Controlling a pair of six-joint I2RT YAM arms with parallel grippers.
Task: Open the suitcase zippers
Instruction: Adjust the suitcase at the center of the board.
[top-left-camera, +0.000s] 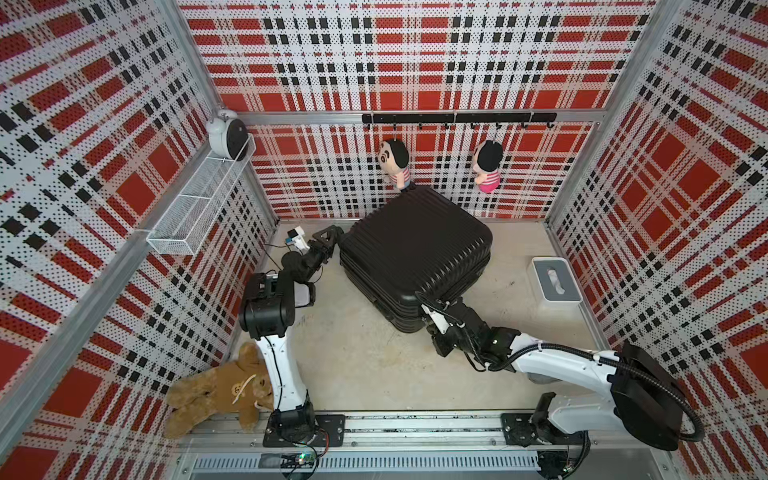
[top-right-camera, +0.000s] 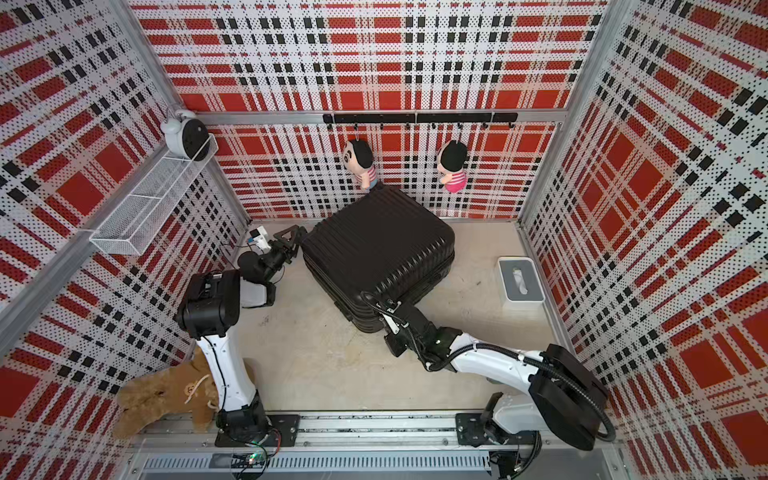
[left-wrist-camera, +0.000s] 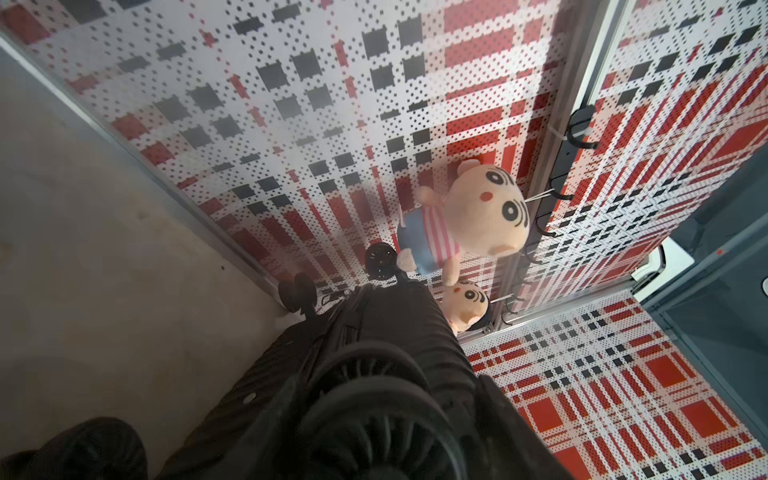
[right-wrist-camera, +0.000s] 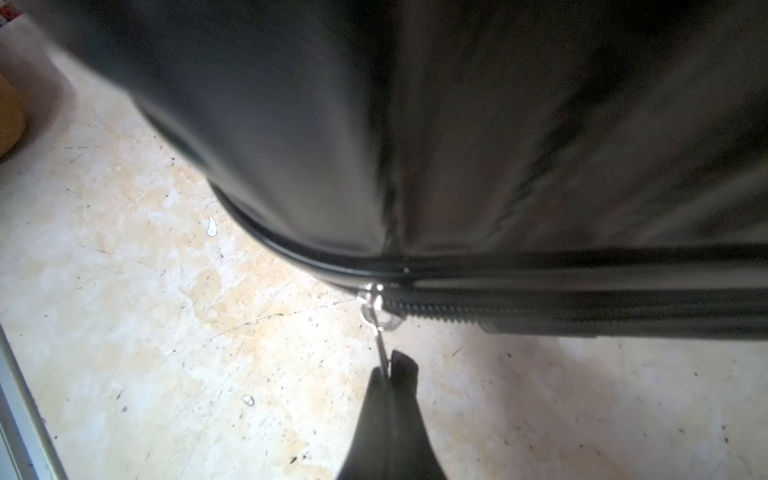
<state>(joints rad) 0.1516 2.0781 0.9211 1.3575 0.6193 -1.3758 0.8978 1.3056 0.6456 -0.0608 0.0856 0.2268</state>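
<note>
Pinched fully together, the jaws of the right gripper (right-wrist-camera: 390, 370) clamp the slim silver zipper pull (right-wrist-camera: 381, 340), whose slider sits on the thin black zipper track (right-wrist-camera: 540, 311) just beyond the fingertips, at the near corner of the large black ribbed hard-shell suitcase (top-left-camera: 415, 249). Left gripper (top-left-camera: 333, 244) jaws stand partly apart beside a small black spinner wheel (left-wrist-camera: 374, 415); whether they grip it cannot be told

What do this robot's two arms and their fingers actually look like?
Both arms join white shell links to bulky black joint housings. The left arm has a thin black wire along its white link; the right arm carries a thick ribbed black hose. The left gripper is black and angular; the right gripper ends in slim, tapered black fingers.
</note>
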